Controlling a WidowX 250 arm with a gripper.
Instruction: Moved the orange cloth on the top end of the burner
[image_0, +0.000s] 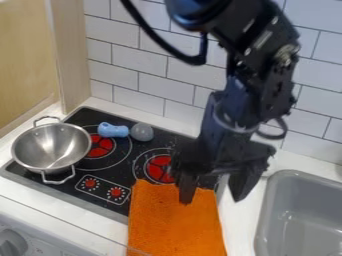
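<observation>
Gripper (216, 188): hangs over the right side of the orange cloth (174, 220), fingers spread wide, nothing seen between them; the finger nearer the burner (159, 169) overlaps the cloth in the view, and whether it touches cannot be told
Orange cloth: lies spread from the near right part of the stovetop (127, 209) over the front of the bench (60, 216), its upper edge beside the burner's red centre
Cloth's handling: looks light, soft and limp, with a nubby towel-like face that should grip well rather than slip; nothing fragile about it, but it will sag and fold wherever it is not held
Cloth's upper edge: a sensible place to take hold, pinching up a fold near the right corner so that the rest trails behind
Gripper's next move: likely to come down, close on a fold and lift it towards the far end of the stovetop
Blue toy (112, 130) and grey ball (141, 132): sit at the far side of the stovetop, where a dragging cloth could knock them
Metal pot (51, 147): stands on the left side, well apart from the cloth
</observation>
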